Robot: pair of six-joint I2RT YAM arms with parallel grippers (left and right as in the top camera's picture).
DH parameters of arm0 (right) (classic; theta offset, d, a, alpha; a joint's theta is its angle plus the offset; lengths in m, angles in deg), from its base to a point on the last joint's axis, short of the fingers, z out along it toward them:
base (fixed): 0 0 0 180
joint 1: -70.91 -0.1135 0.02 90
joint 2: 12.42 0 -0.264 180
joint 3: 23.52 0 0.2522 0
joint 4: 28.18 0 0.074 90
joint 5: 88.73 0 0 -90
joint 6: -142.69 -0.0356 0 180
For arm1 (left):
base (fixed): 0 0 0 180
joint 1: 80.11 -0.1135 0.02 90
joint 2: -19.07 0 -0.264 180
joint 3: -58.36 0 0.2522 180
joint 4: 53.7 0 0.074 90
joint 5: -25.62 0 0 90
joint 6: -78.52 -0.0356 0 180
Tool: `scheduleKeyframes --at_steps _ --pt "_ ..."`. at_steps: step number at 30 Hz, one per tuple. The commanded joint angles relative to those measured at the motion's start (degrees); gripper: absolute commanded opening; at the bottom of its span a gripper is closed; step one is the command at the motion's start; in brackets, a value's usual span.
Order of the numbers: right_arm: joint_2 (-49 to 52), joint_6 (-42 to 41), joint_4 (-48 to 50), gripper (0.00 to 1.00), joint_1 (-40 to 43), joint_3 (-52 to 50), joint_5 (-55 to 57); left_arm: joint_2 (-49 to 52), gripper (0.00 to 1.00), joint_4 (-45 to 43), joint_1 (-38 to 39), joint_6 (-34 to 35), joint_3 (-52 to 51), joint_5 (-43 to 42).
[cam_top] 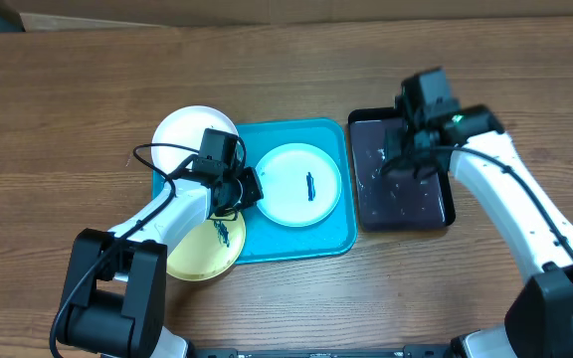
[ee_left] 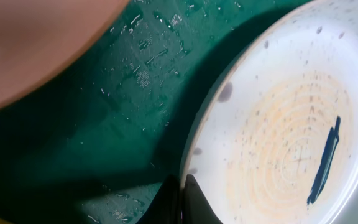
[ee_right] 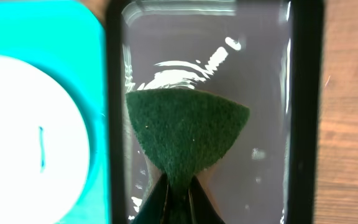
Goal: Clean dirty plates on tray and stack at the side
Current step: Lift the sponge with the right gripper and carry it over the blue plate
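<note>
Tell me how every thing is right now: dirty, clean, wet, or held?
mint plate: on the tray, dirty, one dark streak.
yellow plate: on the tray's front left corner, smeared.
white plate: at the tray's corner, looks clean.
teal tray: wet, droplets.
black tray: holds water.
green sponge: pinched, over the black tray.
left gripper: shut, seemingly on the mint plate's rim.
right gripper: shut on the sponge.

Overhead, the left arm (cam_top: 167,214) covers much of the yellow plate (cam_top: 202,264) and the lower rim of the white plate (cam_top: 185,129). The lower tip of the sponge (ee_right: 185,130) vanishes inside the right gripper (ee_right: 179,182). The left wrist view cuts off the mint plate (ee_left: 278,155) at right.
</note>
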Motion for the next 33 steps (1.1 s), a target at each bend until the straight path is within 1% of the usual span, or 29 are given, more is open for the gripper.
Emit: scheduleKeyframes --at_steps 1,3,6,8,12,13,15,17,18,20,23,27,33 --pt "-0.52 0.0 -0.46 0.04 -1.05 5.33 -7.91 0.39 0.04 -0.28 -0.11 0.11 0.02 -0.92" --pt "-0.52 -0.96 0.46 0.04 -1.99 5.35 -13.18 0.39 0.04 -0.5 -0.04 0.13 0.02 -0.92" --pt "-0.39 -3.39 1.86 0.04 -4.33 4.76 -14.91 0.39 0.04 -0.72 0.26 0.13 0.02 -0.81" --pt "-0.13 -3.45 3.34 0.04 -6.6 4.04 -14.12 0.39 0.04 -0.96 0.68 0.13 0.02 -0.44" --pt "1.88 -3.48 4.76 0.04 -11.21 2.91 -6.93 0.39 0.04 -1.64 1.79 0.09 0.02 0.11" --pt "2.8 -3.48 4.61 0.04 -12.13 2.86 -4.92 0.39 0.05 -1.7 1.9 0.09 0.02 0.39" --pt "4.92 -3.45 4.59 0.04 -13.7 2.75 -2.25 0.39 0.15 -1.73 2.14 0.09 0.02 0.87" --pt "7.3 -3.48 4.94 0.04 -15.15 2.75 -0.11 0.39 0.17 -1.75 2.23 0.09 0.02 1.05" --pt "8.48 -3.48 5.22 0.04 -15.78 2.75 1.2 0.39 0.16 -1.75 2.25 0.09 0.02 1.05" --pt "10.34 -3.5 5.7 0.04 -16.87 2.75 3.72 0.39 0.04 -1.73 2.25 0.09 0.02 1.07" --pt "12.13 -3.54 6.27 0.04 -17.94 2.75 4.76 0.42 0.04 -1.73 2.25 0.09 0.02 1.29" --pt "13.31 -6.36 6.23 0.04 -18.29 2.64 6.58 0.42 0.04 -1.7 2.25 0.09 0.02 1.46" --pt "15.61 -6.32 6.73 0.04 -18.32 2.64 6.45 0.42 0.04 -1.7 2.25 0.09 0.02 1.46"
